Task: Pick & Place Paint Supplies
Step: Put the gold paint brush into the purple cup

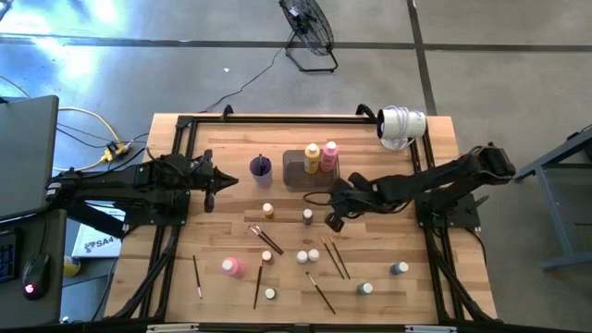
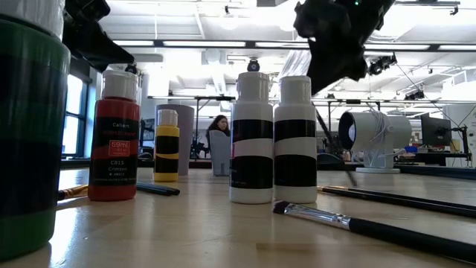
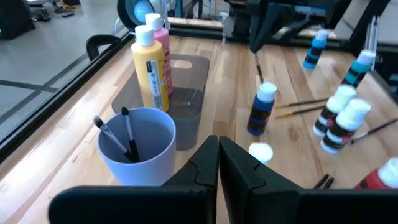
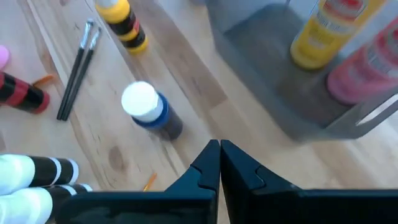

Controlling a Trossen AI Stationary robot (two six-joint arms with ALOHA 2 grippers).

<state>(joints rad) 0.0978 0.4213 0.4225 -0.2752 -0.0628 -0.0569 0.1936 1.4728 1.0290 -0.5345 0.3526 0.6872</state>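
The right gripper [image 1: 335, 220] hangs near the middle of the table, just at 6 o'clock from the dark grey rectangular plastic tray [image 1: 294, 176]. In the right wrist view its 2 dark fingers are pressed together and carry a thin brush. The left gripper [image 1: 225, 181] waits at 9 o'clock from the small purple plastic cup [image 1: 261, 168]; its fingers are pressed together too, and empty.

In the tray there stand already 2 tall bottles, the yellow-orange paint bottle [image 1: 313, 157] and the pink paint bottle [image 1: 329, 154]. The cup holds 2 thin dark-handled brushes [image 3: 124, 134]. Most supplies are not yet collected: the small white-capped blue bottle [image 4: 149, 111] stands just at 9 o'clock from the right gripper, the small yellow-and-black bottle [image 1: 268, 210] further at 9 o'clock, and more tiny bottles, another pink bottle [image 1: 231, 266] and several loose brushes [image 1: 337, 259] lie toward 6 o'clock.

I judge the task is about one third done, and the step in hand is to carry the brush in the right gripper to its place. To do it well, the right gripper should keep its fingers shut on the brush until it is where it is to be let go. A small bottle on the way can tip easily, so the approach must be slow, and the fingers should not push it sideways toward the tray wall.
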